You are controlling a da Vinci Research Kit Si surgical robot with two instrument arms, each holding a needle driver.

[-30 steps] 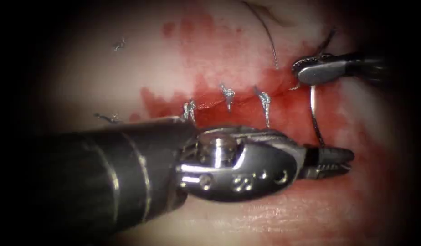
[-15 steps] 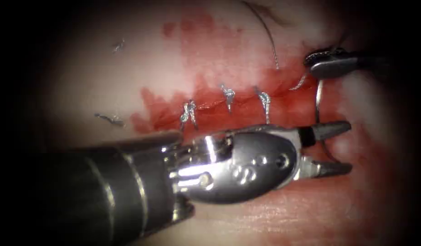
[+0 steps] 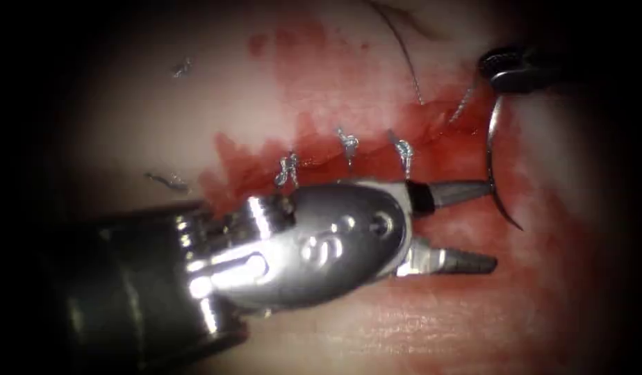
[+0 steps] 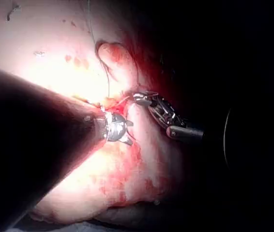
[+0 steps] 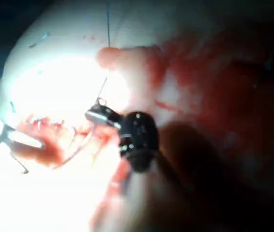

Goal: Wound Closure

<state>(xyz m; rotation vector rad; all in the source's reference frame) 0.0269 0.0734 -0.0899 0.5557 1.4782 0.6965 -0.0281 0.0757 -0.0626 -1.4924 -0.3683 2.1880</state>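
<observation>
My right tool comes in at the upper right, jaws shut on the curved needle near its thread end. The needle hangs down from it past the right end of the cut, its point free above the tissue. My left tool lies across the lower left, jaws open and holding nothing, the upper jaw just left of the needle. Thread runs from the top edge down to the cut. In the left wrist view the left tool sits beside the right tool. The right tool holds the needle.
Three tied stitches cross the cut left of the needle. Red fluid covers the tissue around the cut. Cut ends of thread lie at the upper left, and another thread end lies at the left.
The left tool let go of the needle's tip end, opened its jaws and drew back to the left. The right tool lifted the needle up and to the right, clear of the tissue.
</observation>
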